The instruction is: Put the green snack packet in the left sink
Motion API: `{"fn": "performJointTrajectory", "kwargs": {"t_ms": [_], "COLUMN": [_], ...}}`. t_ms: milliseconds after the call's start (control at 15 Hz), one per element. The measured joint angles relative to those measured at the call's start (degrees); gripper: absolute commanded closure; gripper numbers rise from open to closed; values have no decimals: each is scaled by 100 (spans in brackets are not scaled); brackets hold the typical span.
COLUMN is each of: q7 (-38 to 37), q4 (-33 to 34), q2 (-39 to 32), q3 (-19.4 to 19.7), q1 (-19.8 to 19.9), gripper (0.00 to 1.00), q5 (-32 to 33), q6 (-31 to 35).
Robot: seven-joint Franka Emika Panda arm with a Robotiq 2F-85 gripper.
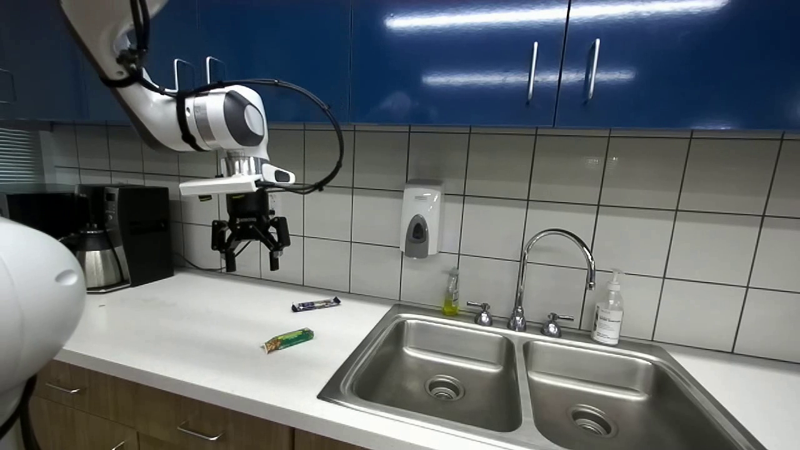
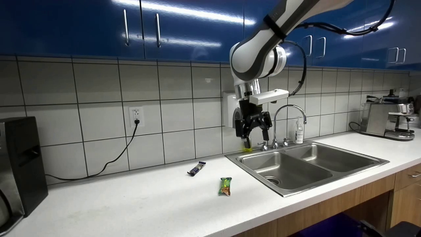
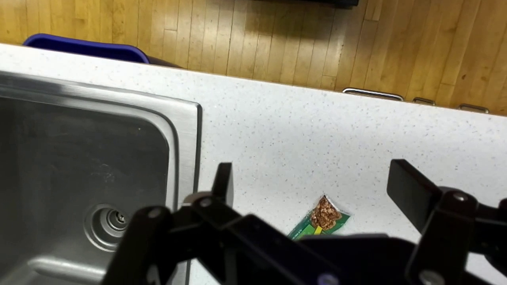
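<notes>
The green snack packet [image 1: 289,340] lies flat on the white countertop, to the left of the sink. It also shows in an exterior view [image 2: 225,186]. In the wrist view one end of the packet [image 3: 324,215] shows between the fingers; the rest is hidden behind the gripper. The left sink [image 1: 406,372] is a steel basin with a round drain, seen also in an exterior view [image 2: 296,172] and the wrist view [image 3: 87,150]. My gripper [image 1: 252,265] is open and empty, high above the counter. Its fingers [image 3: 311,180] are wide apart in the wrist view.
A dark-wrapped bar [image 1: 315,304] lies behind the packet. The right basin [image 1: 590,381], faucet [image 1: 520,275], green-yellow bottle [image 1: 450,294], soap pump bottle [image 1: 608,315] and wall dispenser [image 1: 421,219] stand around. A black coffee machine [image 1: 140,231] stands at the far left.
</notes>
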State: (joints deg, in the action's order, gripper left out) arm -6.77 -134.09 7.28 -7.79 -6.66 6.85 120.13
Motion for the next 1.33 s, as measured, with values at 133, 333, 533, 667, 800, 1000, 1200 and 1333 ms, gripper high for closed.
{"fn": "performJointTrajectory", "kwargs": {"t_ms": [133,333,533,667,800,1000,1200,1333], "q7": [-133,-350,-556,-676,-776,-888,-952,-993], "q4": [73,295,603,824,1044,1363,1649,1832], "q2": [-353,-907,-1455,-1800,-2128,-2583,-2968,-3201], "q3": [-13,-26,-26,-18,28,158,327,434], "q1": [-16,-52,-141,-213,-290,-401,-503,-568], "gripper": [0,0,0,0,0,0,0,0], "q5": [26,106,221,297,397,503,589,631], "q6": [308,656,906,1053,1157,1271,1341,1374]}}
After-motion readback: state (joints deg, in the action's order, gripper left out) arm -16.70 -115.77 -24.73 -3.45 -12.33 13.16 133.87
